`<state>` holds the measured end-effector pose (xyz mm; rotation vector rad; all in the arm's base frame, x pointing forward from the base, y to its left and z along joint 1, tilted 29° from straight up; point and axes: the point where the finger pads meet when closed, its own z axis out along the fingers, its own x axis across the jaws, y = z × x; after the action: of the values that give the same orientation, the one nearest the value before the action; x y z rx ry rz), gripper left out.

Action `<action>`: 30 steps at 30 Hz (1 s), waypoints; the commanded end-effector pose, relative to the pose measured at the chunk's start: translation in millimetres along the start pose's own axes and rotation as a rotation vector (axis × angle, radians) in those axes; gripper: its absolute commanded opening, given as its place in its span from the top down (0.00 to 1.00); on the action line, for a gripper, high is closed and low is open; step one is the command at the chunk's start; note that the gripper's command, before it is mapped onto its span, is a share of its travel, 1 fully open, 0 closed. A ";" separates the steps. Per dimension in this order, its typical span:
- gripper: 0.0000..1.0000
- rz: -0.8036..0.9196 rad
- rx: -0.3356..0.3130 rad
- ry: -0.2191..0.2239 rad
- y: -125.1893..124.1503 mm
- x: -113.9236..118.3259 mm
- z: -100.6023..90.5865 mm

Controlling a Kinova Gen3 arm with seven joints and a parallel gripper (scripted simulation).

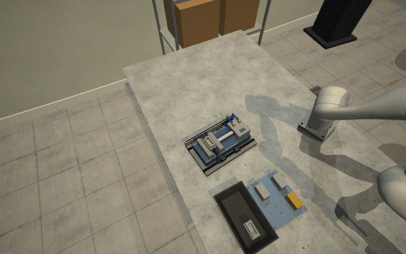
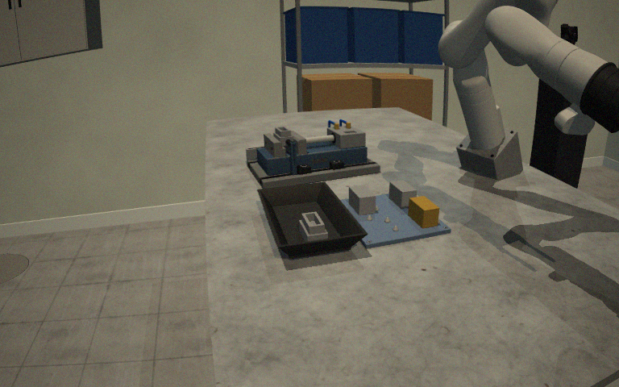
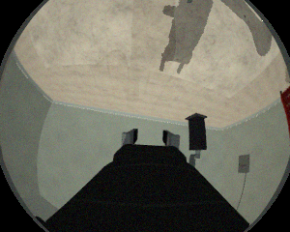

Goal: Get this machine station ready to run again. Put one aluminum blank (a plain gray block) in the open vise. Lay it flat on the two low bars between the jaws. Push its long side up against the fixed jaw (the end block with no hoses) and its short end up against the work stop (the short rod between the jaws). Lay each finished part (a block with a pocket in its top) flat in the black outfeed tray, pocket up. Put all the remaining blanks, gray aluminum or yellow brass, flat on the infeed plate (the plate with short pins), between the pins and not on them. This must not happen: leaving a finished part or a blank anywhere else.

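Note:
My gripper (image 3: 150,134) is open and empty, off the table's near right side. In the vise (image 1: 203,161) (image 2: 334,154), a gray pocketed part (image 1: 209,142) (image 2: 281,132) sits between the jaws, pocket up, its top above them. Another finished part (image 1: 251,229) (image 2: 313,227) lies pocket up in the black outfeed tray (image 1: 230,191) (image 2: 293,197). The blue infeed plate (image 1: 277,220) (image 2: 375,235) bears two gray blanks, one (image 1: 262,191) (image 2: 362,200) nearer the tray and one (image 1: 278,181) (image 2: 402,193) by the back corner, and a brass blank (image 1: 294,200) (image 2: 423,211) at its right edge. The work stop is not distinct.
Short pins (image 1: 282,214) (image 2: 387,219) stand on the plate's open part. The vise's end block (image 1: 238,128) (image 2: 349,136) carries blue hoses. The tray has high walls and stands directly beside the plate. The arm's base (image 1: 313,130) (image 2: 489,160) stands at the right of the table.

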<state>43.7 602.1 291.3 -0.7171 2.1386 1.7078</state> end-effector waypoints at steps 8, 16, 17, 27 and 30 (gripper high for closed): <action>0.00 -0.020 0.037 0.015 -8.2 -7.4 -5.3; 0.00 -0.030 0.058 0.022 -13.3 -10.8 -8.4; 0.00 -0.030 0.058 0.022 -13.3 -10.8 -8.4; 0.00 -0.048 0.102 0.036 -23.9 -17.8 -15.5; 0.00 -0.048 0.102 0.036 -23.9 -17.8 -15.5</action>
<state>73.0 586.2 283.7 -0.7698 2.1986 1.5569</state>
